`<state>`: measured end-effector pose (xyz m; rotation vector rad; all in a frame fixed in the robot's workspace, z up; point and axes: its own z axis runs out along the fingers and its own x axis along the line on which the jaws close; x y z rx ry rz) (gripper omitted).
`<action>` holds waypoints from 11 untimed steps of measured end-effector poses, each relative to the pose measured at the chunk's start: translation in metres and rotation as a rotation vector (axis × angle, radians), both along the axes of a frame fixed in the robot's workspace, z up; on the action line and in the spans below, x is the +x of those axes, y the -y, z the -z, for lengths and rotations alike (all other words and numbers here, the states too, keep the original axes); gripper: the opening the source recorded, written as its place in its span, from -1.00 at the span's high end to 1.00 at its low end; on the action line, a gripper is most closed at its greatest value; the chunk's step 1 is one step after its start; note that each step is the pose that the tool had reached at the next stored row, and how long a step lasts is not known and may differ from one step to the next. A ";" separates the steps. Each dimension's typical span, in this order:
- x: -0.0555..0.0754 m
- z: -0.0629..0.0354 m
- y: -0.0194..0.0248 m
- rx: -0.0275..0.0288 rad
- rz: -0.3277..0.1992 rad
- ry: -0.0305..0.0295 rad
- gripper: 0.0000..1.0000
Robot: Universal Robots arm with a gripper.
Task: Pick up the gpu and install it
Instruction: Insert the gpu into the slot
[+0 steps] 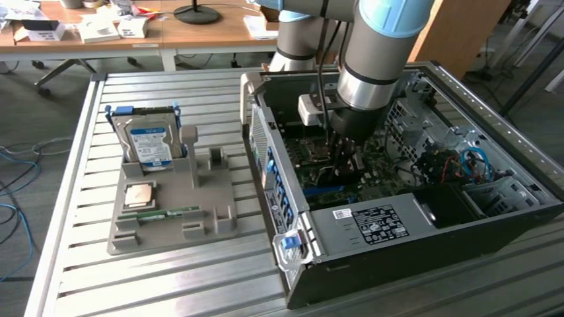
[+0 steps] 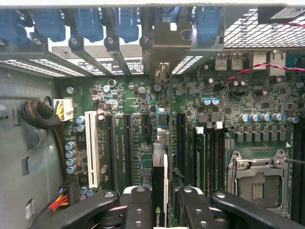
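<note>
The gpu (image 2: 160, 167) stands on edge, seen along its dark thin edge, over the black expansion slots of the green motherboard (image 2: 138, 109). Its silvery end bracket (image 2: 167, 45) sits at the case's rear slot openings, among the blue latches. My gripper (image 2: 161, 202) is shut on the gpu, one black finger (image 2: 138, 207) on each side of it. In the exterior view my gripper (image 1: 344, 162) reaches straight down into the open computer case (image 1: 379, 228). I cannot tell whether the card's connector is seated in a slot.
An empty CPU socket (image 2: 257, 183) and memory slots (image 2: 214, 152) lie beside the card. A cable bundle (image 2: 40, 117) hangs at the case wall. On the slatted table, a grey fixture (image 1: 207, 214) holds a blue-labelled hard drive (image 1: 150, 142), a processor (image 1: 141, 195) and a green memory stick (image 1: 160, 212).
</note>
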<state>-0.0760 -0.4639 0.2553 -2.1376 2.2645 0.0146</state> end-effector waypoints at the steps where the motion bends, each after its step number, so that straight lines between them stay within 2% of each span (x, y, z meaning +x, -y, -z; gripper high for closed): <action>1: 0.000 0.0000 0.0000 0.0000 0.000 0.0000 0.48; 11: 0.000 0.0014 -0.0009 0.0002 0.000 0.0002 0.48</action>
